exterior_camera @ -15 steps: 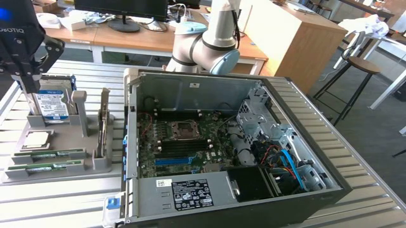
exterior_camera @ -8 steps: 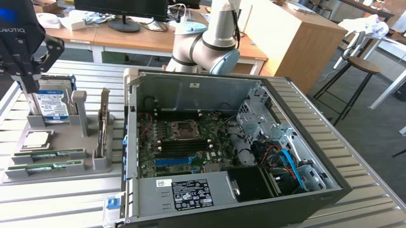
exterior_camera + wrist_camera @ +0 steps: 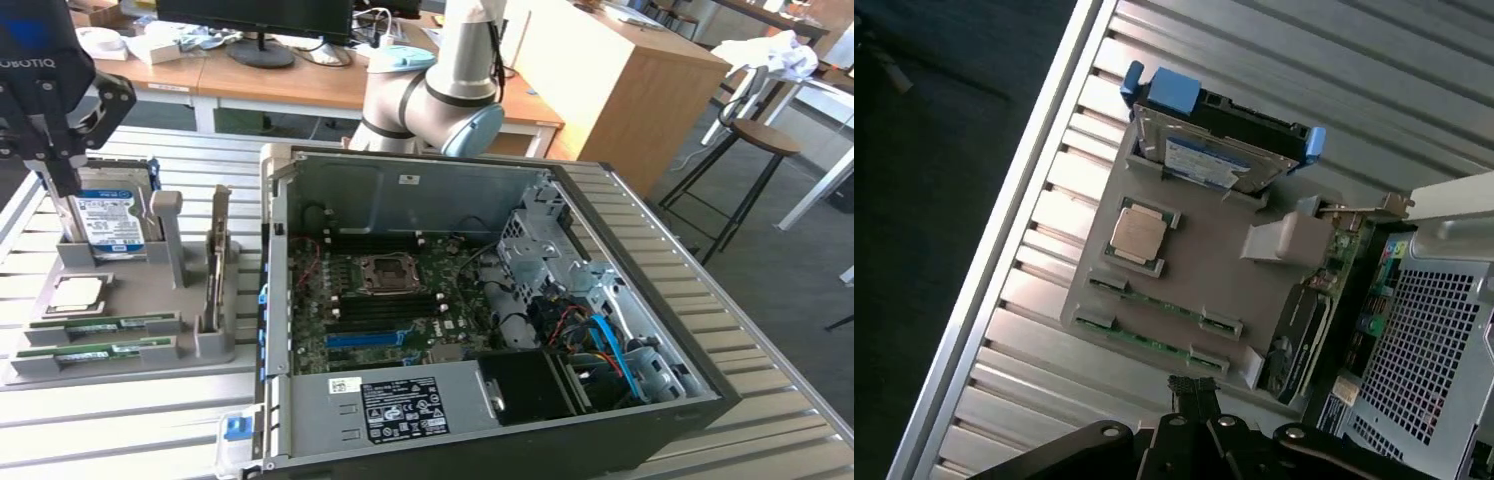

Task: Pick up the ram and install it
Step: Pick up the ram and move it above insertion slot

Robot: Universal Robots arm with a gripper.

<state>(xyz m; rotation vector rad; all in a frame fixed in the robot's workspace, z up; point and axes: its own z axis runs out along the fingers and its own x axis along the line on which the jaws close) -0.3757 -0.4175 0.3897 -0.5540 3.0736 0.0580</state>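
Observation:
Two thin green ram sticks [image 3: 104, 327] [image 3: 1164, 300] lie in slots along one edge of a grey holder tray [image 3: 134, 290] [image 3: 1204, 270], on the exterior view's left. My gripper [image 3: 63, 183] [image 3: 1194, 392] hangs above the tray, over the hard drive end in the exterior view. Its fingers are shut together and hold nothing. In the wrist view the fingertips sit just off the tray edge beside the ram sticks. The open computer case [image 3: 276, 250] stands on the tray's right in the exterior view, motherboard [image 3: 387, 300] exposed.
The tray also carries an upright hard drive [image 3: 110, 215] [image 3: 1214, 150], a CPU [image 3: 78, 292] [image 3: 1139, 232] and an upright expansion card [image 3: 218, 265] [image 3: 1304, 330]. A blue slot [image 3: 363, 339] shows on the motherboard. The table is ribbed metal; stools and desks stand behind.

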